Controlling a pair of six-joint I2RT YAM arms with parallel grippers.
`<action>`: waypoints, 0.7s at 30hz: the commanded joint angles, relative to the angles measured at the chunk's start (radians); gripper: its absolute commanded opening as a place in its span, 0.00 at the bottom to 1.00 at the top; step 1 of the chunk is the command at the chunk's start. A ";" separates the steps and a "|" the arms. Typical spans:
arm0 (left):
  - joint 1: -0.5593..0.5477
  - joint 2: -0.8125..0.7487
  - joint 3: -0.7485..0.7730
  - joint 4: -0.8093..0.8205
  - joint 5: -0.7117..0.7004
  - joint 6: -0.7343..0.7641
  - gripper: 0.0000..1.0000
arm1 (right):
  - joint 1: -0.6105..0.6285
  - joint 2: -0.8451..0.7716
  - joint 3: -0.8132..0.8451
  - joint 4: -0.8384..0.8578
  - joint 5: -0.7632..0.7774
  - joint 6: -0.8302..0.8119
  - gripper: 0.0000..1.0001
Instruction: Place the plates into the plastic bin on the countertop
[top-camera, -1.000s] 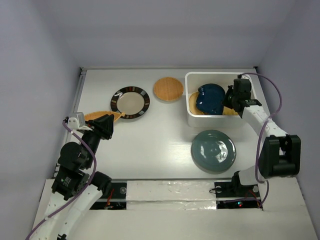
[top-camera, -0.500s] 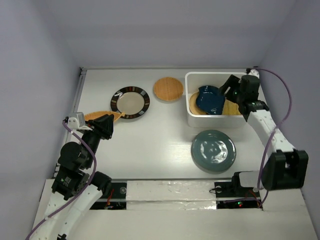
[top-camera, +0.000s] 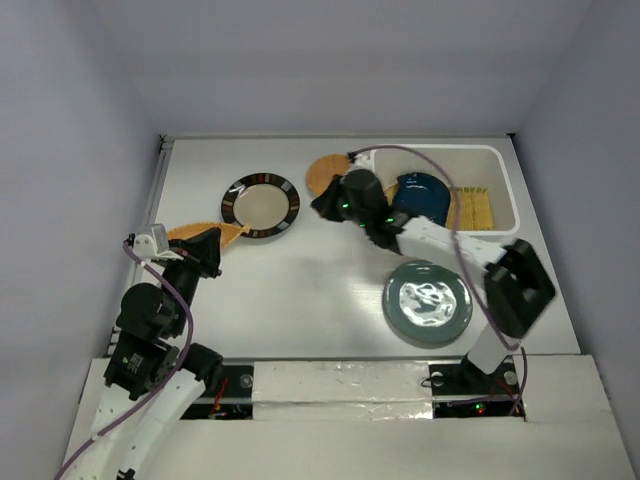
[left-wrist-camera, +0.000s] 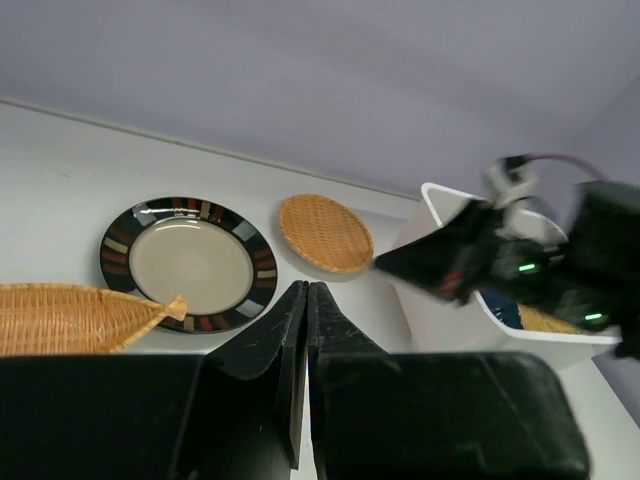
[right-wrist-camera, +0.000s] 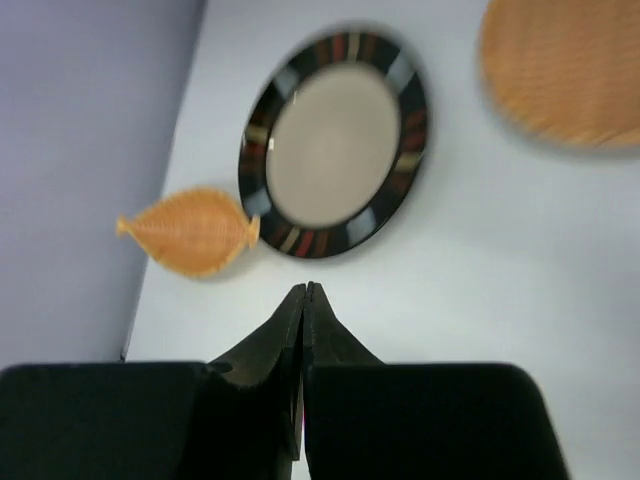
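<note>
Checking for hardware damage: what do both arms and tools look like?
Matching: left arm and right arm have white links, black joints and a loose purple cable each. The left tool and right tool are black, with wedge-shaped fingers tapering to a point. Green lights glow on the right one.

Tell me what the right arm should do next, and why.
Probably open the right pincer and ease it toward the black-rimmed plate. Its fingers are shut on nothing, the plate lies just ahead of their tips, and it sits on the countertop, outside the plastic bin.
</note>
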 joint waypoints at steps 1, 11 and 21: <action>0.009 -0.001 0.037 0.034 -0.013 -0.004 0.00 | 0.129 0.178 0.175 0.081 0.079 0.131 0.01; 0.009 -0.031 0.037 0.036 -0.013 -0.003 0.03 | 0.281 0.723 0.676 -0.039 0.139 0.319 0.77; -0.023 -0.044 0.040 0.036 -0.022 -0.003 0.05 | 0.302 0.959 0.881 -0.135 0.140 0.441 0.73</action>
